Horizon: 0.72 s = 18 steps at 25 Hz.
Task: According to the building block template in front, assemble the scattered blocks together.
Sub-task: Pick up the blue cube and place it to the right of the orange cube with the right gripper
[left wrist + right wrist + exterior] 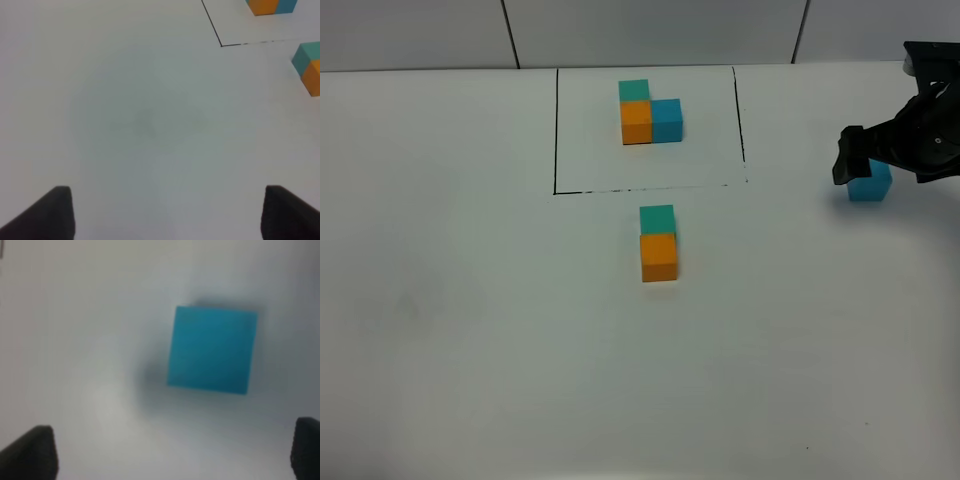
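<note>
The template point(650, 118) is an L of teal-green, orange and blue cubes inside a thin black drawn rectangle at the back; its corner shows in the left wrist view point(272, 6). In front of the frame a loose teal-green cube point(657, 219) touches a loose orange cube point(659, 257); both show in the left wrist view point(310, 67). The loose blue cube point(870, 184) lies alone at the far right, and it also shows in the right wrist view point(211, 349). My right gripper point(865, 160) is open just above it. My left gripper point(165, 212) is open over bare table, out of the high view.
The white table point(470, 300) carries only these blocks and the black drawn rectangle point(556, 130). A wall with dark panel seams point(510, 30) runs along the back edge.
</note>
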### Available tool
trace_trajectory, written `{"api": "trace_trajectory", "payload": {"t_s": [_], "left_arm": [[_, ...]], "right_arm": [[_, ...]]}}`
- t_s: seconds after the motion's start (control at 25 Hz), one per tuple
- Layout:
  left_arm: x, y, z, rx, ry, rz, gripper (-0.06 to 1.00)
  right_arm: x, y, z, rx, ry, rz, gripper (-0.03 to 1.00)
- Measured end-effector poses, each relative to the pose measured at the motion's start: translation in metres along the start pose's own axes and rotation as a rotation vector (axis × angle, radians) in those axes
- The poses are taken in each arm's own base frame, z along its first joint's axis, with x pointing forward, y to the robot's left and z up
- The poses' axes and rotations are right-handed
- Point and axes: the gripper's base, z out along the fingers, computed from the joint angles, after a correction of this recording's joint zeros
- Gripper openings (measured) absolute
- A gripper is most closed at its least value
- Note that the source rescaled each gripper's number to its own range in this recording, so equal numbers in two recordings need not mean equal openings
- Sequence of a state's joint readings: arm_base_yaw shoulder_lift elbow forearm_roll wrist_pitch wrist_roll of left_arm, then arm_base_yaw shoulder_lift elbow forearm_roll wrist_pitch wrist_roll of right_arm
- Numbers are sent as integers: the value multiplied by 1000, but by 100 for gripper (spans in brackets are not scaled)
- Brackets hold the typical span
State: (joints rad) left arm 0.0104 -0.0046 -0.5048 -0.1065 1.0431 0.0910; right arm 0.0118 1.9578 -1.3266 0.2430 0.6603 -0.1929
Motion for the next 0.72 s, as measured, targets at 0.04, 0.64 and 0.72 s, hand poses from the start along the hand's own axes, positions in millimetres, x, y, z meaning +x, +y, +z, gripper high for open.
{"api": "trace_trajectory", "payload": {"t_s": [0.04,0.64,0.72], "left_arm": [[0,0,0,0,0,0,69],[0,0,0,0,0,0,69],[0,0,0,0,0,0,69]], "right_arm": [[0,-2,3,3,2,0,92],[-16,-11,30,28,21,-52,92],[-17,-13,31,39,12,-63,92]]}}
